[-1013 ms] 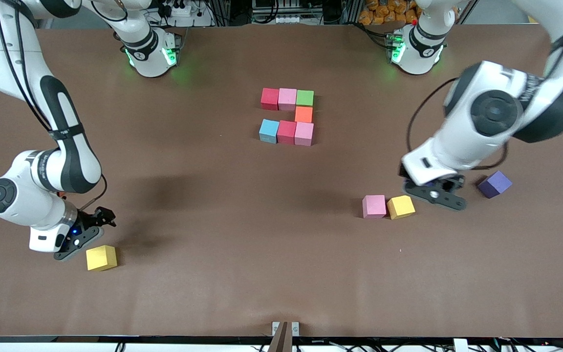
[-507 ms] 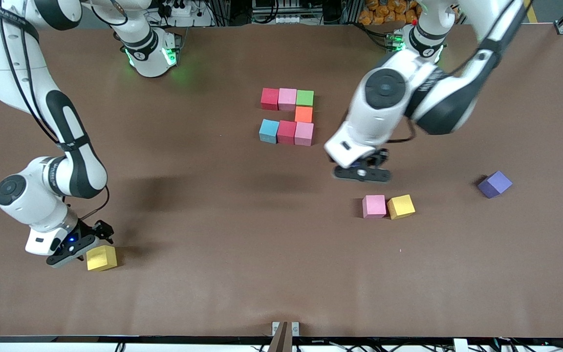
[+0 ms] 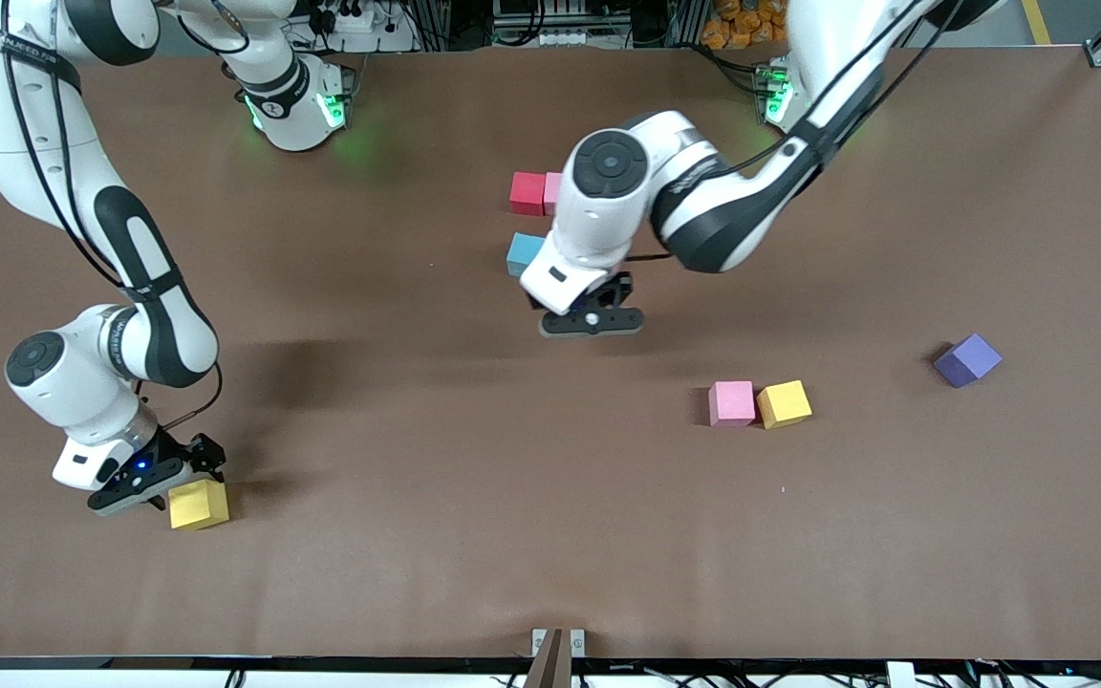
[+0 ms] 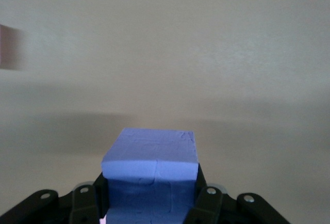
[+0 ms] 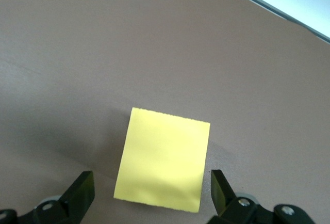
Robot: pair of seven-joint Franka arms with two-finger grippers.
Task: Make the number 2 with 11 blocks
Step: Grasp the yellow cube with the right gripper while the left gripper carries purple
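Observation:
The number 2 stands partly built in the middle of the table. Of its blocks a red one (image 3: 527, 192), a sliver of pink (image 3: 552, 192) and a light blue one (image 3: 523, 253) show; the left arm hides the others. My left gripper (image 3: 592, 322) (image 4: 150, 199) hangs over the table beside that light blue block, shut on a blue block (image 4: 150, 153). My right gripper (image 3: 173, 481) (image 5: 152, 195) is low at the right arm's end, open, its fingers either side of a yellow block (image 3: 198, 504) (image 5: 163, 159) and apart from it.
Toward the left arm's end, a pink block (image 3: 731, 402) and a golden-yellow block (image 3: 784, 403) lie side by side. A purple block (image 3: 967, 360) sits alone closer to that end.
The left arm has swung from beside the purple block to the middle, carrying the blue block. The right gripper has sunk closer to the yellow block.

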